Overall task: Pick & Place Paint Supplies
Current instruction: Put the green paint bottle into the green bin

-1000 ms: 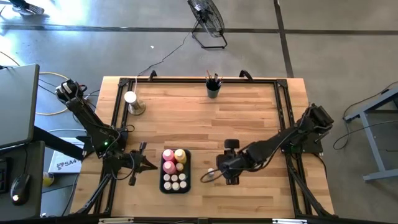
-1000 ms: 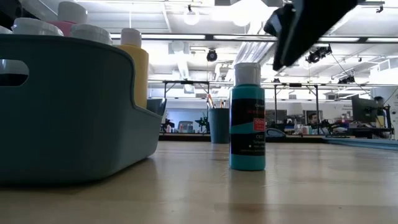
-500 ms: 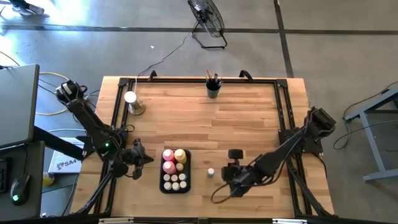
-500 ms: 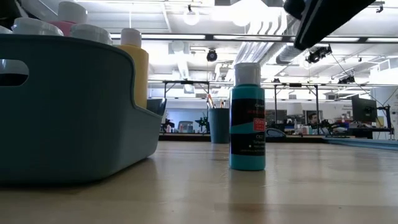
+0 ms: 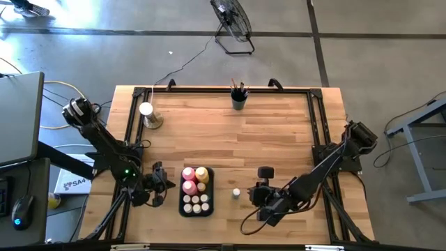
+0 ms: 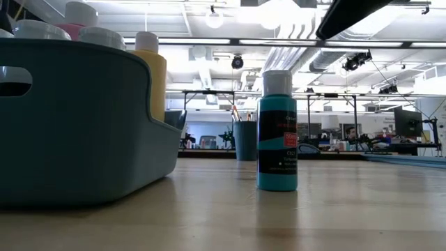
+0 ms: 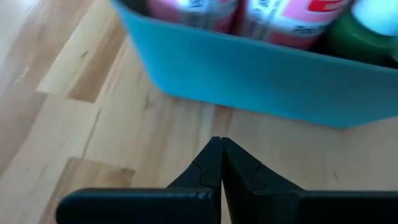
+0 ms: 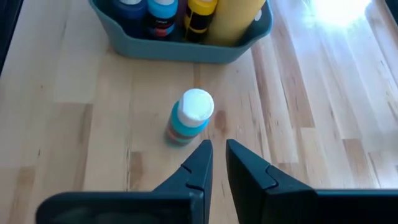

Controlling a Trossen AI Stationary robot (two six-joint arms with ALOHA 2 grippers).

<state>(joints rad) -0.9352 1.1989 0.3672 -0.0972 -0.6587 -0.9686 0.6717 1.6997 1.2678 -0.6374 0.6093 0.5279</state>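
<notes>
A blue tray point(image 5: 182, 207) point(image 6: 83, 118) holds a pink squeeze bottle point(image 5: 189, 187), a yellow one point(image 5: 202, 174) point(image 6: 153, 73) and several small white-capped paint bottles point(image 5: 196, 203). One small teal bottle point(image 5: 236, 193) point(image 6: 277, 139) point(image 8: 189, 117) stands upright on its base on the table, right of the tray. My right gripper point(image 5: 254, 197) point(image 8: 218, 146) is just right of it, slightly open and touching nothing. My left gripper point(image 5: 165, 184) point(image 7: 219, 142) is shut, close to the tray's left wall point(image 7: 261, 81). Dark-handled brushes stand in a dark cup point(image 5: 239, 99) point(image 6: 245, 139).
A white knob on a round tan base point(image 5: 149, 116) stands at the table's far left. Black frame rails point(image 5: 315, 118) run along the table's edges. Bare wood point(image 5: 272, 139) lies between the brush cup and the tray. A fan point(image 5: 234, 28) stands on the floor beyond.
My right gripper, which stood over the teal bottle, has drawn back toward the table's right and near edge and risen, uncovering the bottle standing on the table. My left gripper has come down lower beside the tray.
</notes>
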